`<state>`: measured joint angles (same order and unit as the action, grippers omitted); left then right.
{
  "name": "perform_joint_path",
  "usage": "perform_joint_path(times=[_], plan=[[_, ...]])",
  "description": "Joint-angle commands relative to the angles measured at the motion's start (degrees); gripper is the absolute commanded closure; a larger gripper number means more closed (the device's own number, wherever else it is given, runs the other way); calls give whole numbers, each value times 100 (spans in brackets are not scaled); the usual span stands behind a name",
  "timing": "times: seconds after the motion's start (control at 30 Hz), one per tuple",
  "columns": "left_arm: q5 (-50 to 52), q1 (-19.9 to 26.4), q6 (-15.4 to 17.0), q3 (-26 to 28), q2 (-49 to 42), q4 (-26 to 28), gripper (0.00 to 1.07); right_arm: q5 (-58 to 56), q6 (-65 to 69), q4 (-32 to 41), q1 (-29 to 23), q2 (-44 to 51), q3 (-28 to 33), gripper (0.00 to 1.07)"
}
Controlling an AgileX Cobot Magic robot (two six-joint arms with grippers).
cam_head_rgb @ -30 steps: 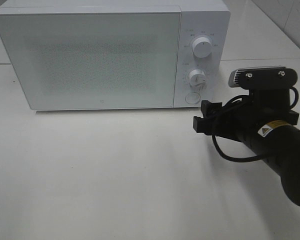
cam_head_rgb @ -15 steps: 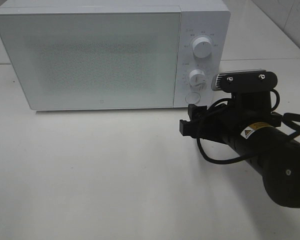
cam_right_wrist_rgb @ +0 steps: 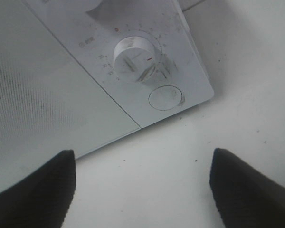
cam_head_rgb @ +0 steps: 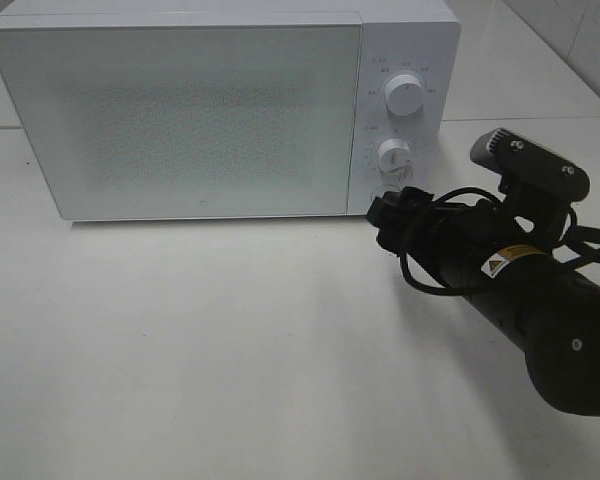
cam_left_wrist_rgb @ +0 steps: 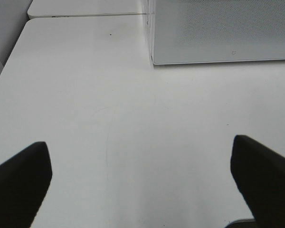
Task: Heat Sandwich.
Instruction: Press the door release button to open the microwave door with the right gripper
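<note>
The white table carries a white microwave with its door closed. The black right arm reaches toward the control side of the microwave. The right gripper has its fingers apart and empty, just in front of the microwave's round button, below the lower knob. The left gripper is spread wide and empty over the table, near the microwave's door-side corner. The sandwich shows in no view, so I cannot tell its place.
</note>
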<state>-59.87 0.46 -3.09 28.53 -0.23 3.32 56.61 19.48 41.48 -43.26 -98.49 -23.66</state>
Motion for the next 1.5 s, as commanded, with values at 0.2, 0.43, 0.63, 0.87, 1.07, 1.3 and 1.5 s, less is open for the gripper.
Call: perform_joint_path(times=[0.2,0.43,0.63,0.87,1.07,1.3,1.5], plan=[[52,23,0,-17,-109,11,10,11,3329,0,-17,6,-63,32],[52,23,0,-17,-109,11,10,-6,4435,0,-17,6,-63,42],[52,23,0,-17,-109,11,10,-17,5185,0,-17,6,-63,68],[52,23,0,-17,-109,11,10,-212,5695,120,-17,6,-63,107],[52,23,0,-17,-109,11,10,-350,5964,126,-11,6,-63,107],[52,23,0,-17,-109,11,10,-476,5947,126,0,-80,-264,107],[52,23,0,-17,-109,11,10,-493,5947,-57,155,-361,-464,107]])
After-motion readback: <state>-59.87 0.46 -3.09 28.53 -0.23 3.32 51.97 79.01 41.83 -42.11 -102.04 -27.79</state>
